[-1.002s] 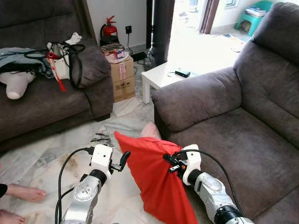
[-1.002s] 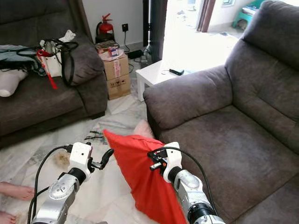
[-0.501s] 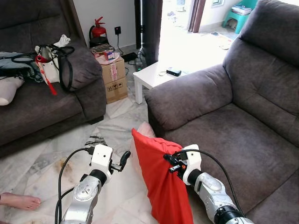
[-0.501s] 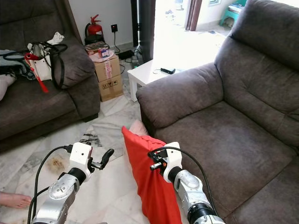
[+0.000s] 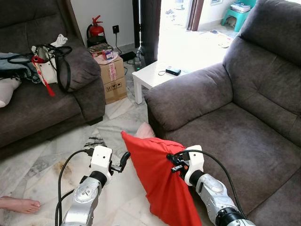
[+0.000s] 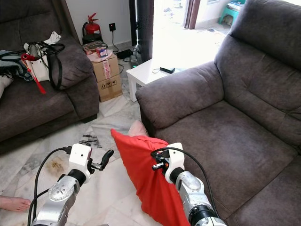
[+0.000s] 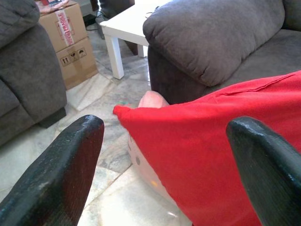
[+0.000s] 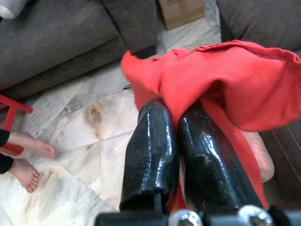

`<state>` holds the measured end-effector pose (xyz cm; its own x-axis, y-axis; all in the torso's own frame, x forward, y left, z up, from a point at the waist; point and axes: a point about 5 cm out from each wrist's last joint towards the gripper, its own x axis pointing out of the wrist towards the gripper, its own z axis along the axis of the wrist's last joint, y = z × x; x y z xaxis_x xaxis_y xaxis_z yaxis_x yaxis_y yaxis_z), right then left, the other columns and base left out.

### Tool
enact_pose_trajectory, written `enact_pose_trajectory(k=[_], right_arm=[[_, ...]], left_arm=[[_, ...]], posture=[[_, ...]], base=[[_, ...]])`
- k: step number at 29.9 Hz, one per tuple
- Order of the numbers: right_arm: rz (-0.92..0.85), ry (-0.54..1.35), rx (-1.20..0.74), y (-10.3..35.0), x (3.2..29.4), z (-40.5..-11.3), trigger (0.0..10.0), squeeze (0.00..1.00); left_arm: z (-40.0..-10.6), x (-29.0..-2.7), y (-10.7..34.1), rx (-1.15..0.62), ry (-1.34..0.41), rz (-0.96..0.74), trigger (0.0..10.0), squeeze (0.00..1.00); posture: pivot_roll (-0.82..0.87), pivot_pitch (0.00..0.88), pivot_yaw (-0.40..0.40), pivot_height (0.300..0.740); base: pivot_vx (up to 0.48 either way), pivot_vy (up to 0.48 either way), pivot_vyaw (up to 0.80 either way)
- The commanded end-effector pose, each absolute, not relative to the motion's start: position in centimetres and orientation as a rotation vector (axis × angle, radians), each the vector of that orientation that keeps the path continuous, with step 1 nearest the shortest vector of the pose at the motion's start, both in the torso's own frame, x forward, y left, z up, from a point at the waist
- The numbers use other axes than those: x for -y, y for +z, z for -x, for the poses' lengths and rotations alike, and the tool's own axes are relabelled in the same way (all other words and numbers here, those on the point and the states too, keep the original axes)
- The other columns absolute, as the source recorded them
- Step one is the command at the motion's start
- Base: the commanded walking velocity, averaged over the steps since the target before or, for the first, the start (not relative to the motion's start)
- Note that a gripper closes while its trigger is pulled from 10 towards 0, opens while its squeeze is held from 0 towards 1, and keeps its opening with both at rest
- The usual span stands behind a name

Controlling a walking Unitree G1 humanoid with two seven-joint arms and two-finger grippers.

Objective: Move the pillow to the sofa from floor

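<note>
A: Biggest thing first. What is nearest the robot?

B: The wide grey fabric sofa (image 5: 235,127), with its rounded armrest toward the middle of the room. A second grey fabric sofa (image 5: 42,94) sits well apart from it, across the pale marble floor (image 5: 42,165).

A: And the task's thing?

B: The red fabric pillow (image 5: 162,181) hangs off the floor just beside the near sofa's armrest, in front of its seat edge, one corner pointing away from the sofa. A pale pink cushion (image 5: 145,131) lies on the floor behind it, against the sofa's base.

A: What holds it?

B: The right tool (image 8: 176,141). Its two black fingers are pressed together with a fold of the red cloth pinched between them.

A: The other one?

B: The left tool (image 7: 164,155) is beside the pillow, on the side away from the sofa, its fingers spread wide and holding nothing.

A: Smaller things?

B: Beyond the sofa's armrest stands a small white worktop (image 5: 157,75) with a dark object on it, then a brown cardboard box (image 5: 112,77) and a red fire extinguisher (image 5: 95,30). A person's bare foot (image 5: 19,205) rests on the floor, far from the sofa.
</note>
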<state>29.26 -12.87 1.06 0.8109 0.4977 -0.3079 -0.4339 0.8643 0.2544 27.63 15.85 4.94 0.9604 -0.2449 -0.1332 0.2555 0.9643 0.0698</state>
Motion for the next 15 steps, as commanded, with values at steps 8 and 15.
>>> enact_pose_trajectory(k=[8,15], right_arm=[[-0.169,0.499,-0.255,3.13,12.51,-30.75,10.0,0.00],[-0.168,0.497,-0.255,3.11,12.50,-30.75,10.0,0.00]], left_arm=[[-27.57,-16.08,4.63,-0.131,-0.243,-0.088,10.0,0.00],[-27.61,-16.12,4.64,-0.125,-0.244,-0.096,10.0,0.00]], posture=[[0.08,0.061,-0.014,0.740],[0.08,0.063,-0.014,0.740]], base=[[0.000,0.000,-0.77],[0.000,0.297,-0.77]])
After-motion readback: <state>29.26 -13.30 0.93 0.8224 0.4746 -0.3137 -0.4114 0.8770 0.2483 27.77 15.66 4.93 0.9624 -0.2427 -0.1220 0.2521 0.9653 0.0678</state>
